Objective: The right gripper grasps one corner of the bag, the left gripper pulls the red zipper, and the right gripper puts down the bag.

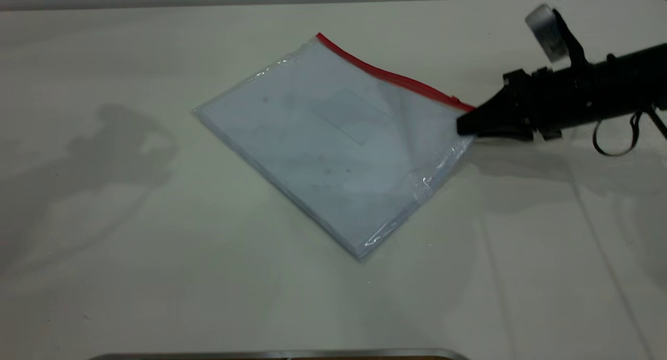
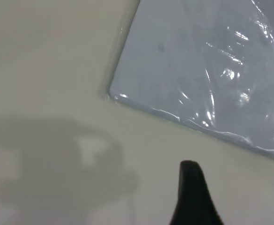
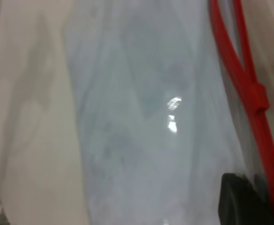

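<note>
The bag (image 1: 333,146) lies flat on the worktop (image 1: 130,271), its near corner toward the camera, the red zipper (image 1: 396,77) along its far edge. The right end effector (image 1: 465,125) meets the corner (image 1: 466,110) at the zipper's right end; it has closed on the plastic. A shallow bite could slip once pulling starts. The right wrist view and the exterior view both show the slider (image 3: 257,93). The left end effector (image 2: 193,187) appears only in its own wrist view, beside the bag's plain edge, its opening unclear.

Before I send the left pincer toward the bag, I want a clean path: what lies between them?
Only bare table with a shadow lies between the left pincer and the bag, shown in the left wrist view.
</note>
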